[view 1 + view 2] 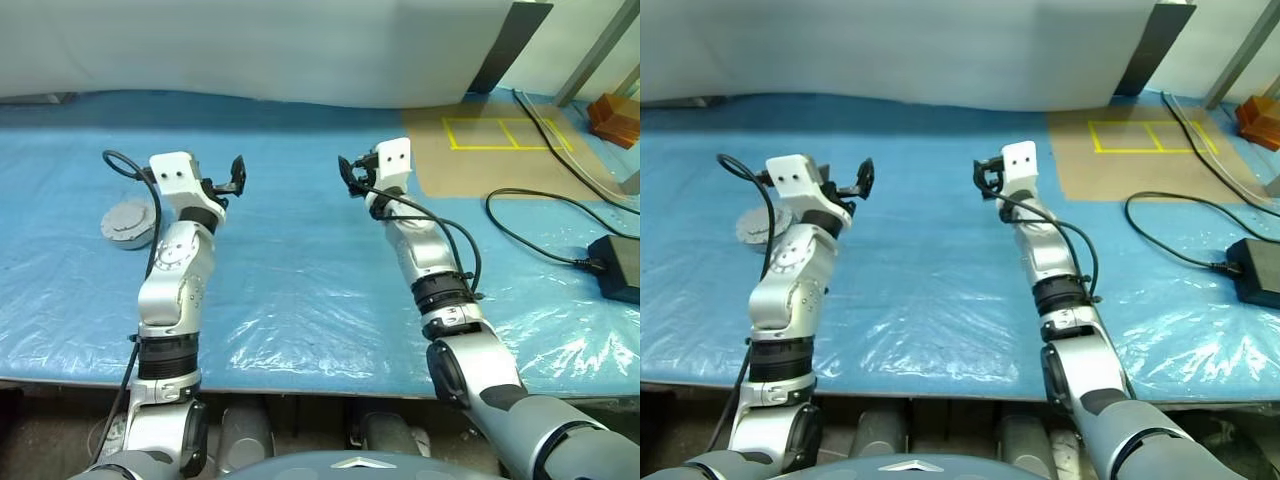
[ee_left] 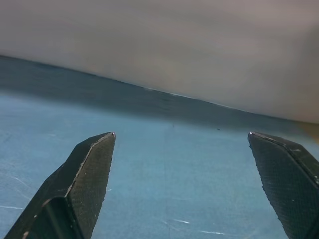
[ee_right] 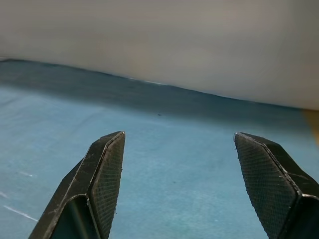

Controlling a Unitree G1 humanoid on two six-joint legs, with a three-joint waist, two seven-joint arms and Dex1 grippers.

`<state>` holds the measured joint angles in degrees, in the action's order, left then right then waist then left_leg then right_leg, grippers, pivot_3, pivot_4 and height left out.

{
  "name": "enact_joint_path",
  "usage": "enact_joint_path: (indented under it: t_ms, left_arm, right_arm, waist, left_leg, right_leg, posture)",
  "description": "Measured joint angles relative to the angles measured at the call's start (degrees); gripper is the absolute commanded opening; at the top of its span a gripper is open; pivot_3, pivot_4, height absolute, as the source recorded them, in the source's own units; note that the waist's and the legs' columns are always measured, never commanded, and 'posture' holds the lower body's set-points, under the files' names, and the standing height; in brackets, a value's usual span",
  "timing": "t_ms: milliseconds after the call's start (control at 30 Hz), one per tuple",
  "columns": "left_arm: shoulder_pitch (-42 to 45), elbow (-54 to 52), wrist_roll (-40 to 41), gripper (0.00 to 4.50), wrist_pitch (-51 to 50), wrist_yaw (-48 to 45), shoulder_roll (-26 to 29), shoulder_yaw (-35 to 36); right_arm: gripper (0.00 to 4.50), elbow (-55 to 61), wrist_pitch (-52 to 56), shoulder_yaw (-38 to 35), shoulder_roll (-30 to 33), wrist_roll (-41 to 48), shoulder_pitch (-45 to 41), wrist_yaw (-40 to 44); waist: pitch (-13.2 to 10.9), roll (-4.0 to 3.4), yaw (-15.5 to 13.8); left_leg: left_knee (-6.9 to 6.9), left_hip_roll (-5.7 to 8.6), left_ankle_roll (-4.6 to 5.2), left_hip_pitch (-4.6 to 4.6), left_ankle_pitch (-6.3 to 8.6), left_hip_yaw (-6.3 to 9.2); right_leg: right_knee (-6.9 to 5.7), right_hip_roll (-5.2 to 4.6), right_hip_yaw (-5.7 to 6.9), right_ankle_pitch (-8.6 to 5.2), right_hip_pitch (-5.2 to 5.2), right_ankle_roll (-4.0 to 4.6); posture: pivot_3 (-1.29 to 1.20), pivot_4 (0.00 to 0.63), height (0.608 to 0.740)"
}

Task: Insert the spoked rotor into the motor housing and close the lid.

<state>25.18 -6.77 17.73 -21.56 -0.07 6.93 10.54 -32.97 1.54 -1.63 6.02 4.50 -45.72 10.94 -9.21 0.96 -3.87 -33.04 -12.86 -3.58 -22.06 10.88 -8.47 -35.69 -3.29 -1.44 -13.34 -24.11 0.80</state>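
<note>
A round pale grey metal piece (image 1: 126, 222) lies on the blue sheet, just left of my left forearm, which hides part of it. It is thick with a ridged top, and I cannot tell whether it is the motor housing, the lid, or both together. The spoked rotor is out of view. My left gripper (image 1: 222, 180) hovers above the table, up and right of that piece, open and empty; its fingers (image 2: 89, 174) stand wide apart. My right gripper (image 1: 352, 180) is held level near the table's middle, also open, with nothing between its fingers (image 3: 107, 174).
The table is covered by a blue plastic sheet (image 1: 300, 270). A brown patch with a yellow tape rectangle (image 1: 505, 133) lies at the back right. A black cable (image 1: 540, 215) runs to a black box (image 1: 618, 268) at the right edge. A white wall (image 1: 300, 50) rises behind.
</note>
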Motion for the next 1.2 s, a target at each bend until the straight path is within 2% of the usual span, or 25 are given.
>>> enact_joint_path:
  t_ms: [700,967,1200]
  left_arm:
    - [3.59,5.60,-1.13,4.49,3.11,-1.85,-2.26,-1.85]
    - [3.57,6.30,-1.20,4.49,4.25,-2.05,-4.71,-2.26]
    - [3.42,6.42,-1.33,4.49,4.16,-2.09,-3.07,-1.58]
  right_arm:
    - [3.63,4.22,3.08,-0.21,1.50,-0.84,1.74,-1.07]
    - [3.63,7.32,5.48,-0.19,2.84,-1.10,3.97,-1.05]
    - [3.63,8.43,6.42,0.09,1.23,-1.12,3.94,-1.30]
  waist:
    - [0.00,-0.01,-0.02]
    - [-0.01,0.00,-0.02]
    - [-0.02,-0.02,0.12]
  left_leg:
    - [0.00,0.02,0.00,0.00,0.00,0.00]
    - [0.02,0.02,0.00,0.00,0.00,0.00]
    - [0.03,0.01,0.00,0.03,0.00,-0.01]
  right_leg:
    - [0.00,-0.01,-0.03,0.00,-0.01,-0.01]
    - [0.02,-0.01,-0.03,0.00,-0.01,-0.01]
    - [0.01,0.00,-0.05,0.01,-0.01,-0.01]
  posture:
    - [0.00,0.150,0.740]
    - [0.00,0.150,0.740]
    - [0.00,0.150,0.740]
